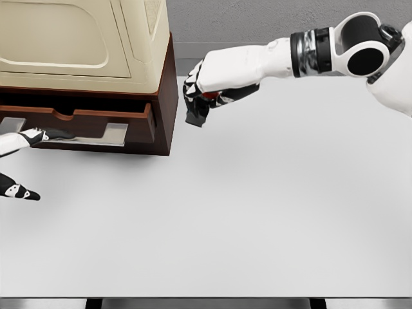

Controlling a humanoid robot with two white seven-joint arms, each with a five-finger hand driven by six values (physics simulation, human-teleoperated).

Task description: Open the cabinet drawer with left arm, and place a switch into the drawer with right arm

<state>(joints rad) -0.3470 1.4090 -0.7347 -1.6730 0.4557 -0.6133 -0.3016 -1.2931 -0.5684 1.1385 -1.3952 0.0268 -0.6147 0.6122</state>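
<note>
I see the switch [197, 108] as a small dark block with a touch of red showing, gripped in my right hand [212, 87] and lifted clear of the table [257, 212], just right of the cabinet [166, 96]. The right fingers [193, 90] are curled around it, and part of the block hangs down below the hand. The right arm [309, 55] reaches in from the upper right, stretched leftward toward the cabinet's right side. The switch is beside the cabinet, not over the drawer [84, 122]. The drawer sits at the bottom of the cabinet, drawn toward me, its dark wood front carrying a flat silver handle [96, 135]. Above it a dark gap shows in the cabinet's brown frame, and I cannot see the drawer's inside from here. On top of the cabinet stands a cream box [84, 38] with panelled sides. My left hand [22, 161] shows at the left edge, near the drawer front; one finger points right along the handle and seems to touch it, another sits lower and nearer, spread apart from the first, holding nothing that I can see. The table is plain white, with a grey wall [257, 19] far behind.
</note>
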